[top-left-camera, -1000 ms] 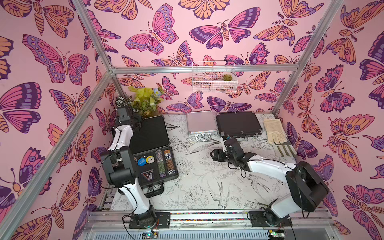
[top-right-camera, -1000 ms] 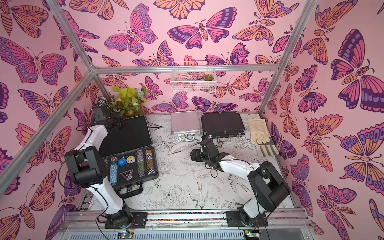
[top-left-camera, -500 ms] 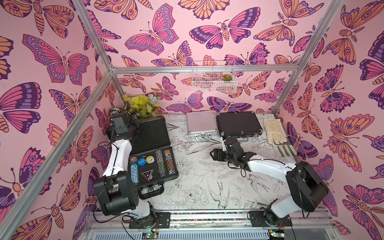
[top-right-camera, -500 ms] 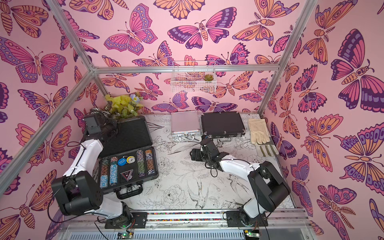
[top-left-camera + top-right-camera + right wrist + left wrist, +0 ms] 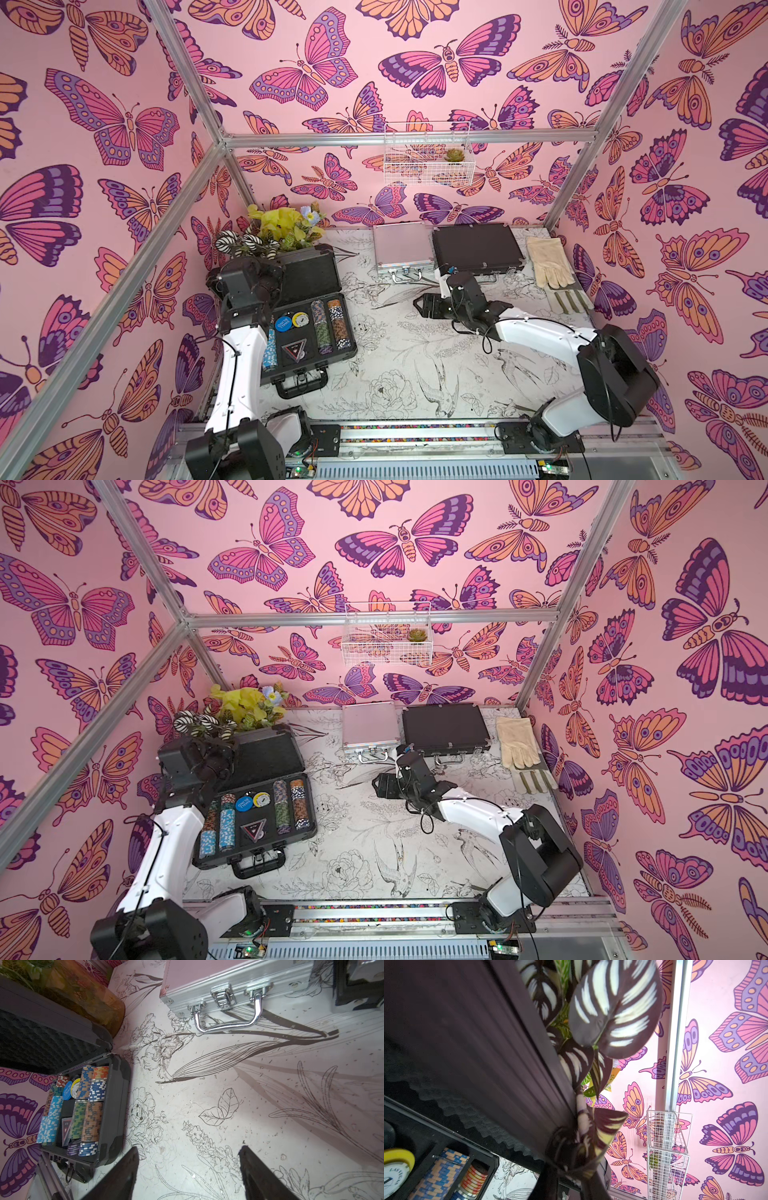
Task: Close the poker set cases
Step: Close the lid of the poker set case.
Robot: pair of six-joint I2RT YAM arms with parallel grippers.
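The large black ribbed plastic case point(image 5: 307, 369) sat open on the left of the table point(image 5: 415, 340), its lid point(image 5: 309, 272) tipped back toward the far side, hinge running side to side. My left gripper point(image 5: 272, 276) was at the lid's outer end (fingers nearly closed; whether they pinched anything, I couldn't tell), while the right gripper point(image 5: 189, 1148) hung empty, jaws spread wide, well apart.
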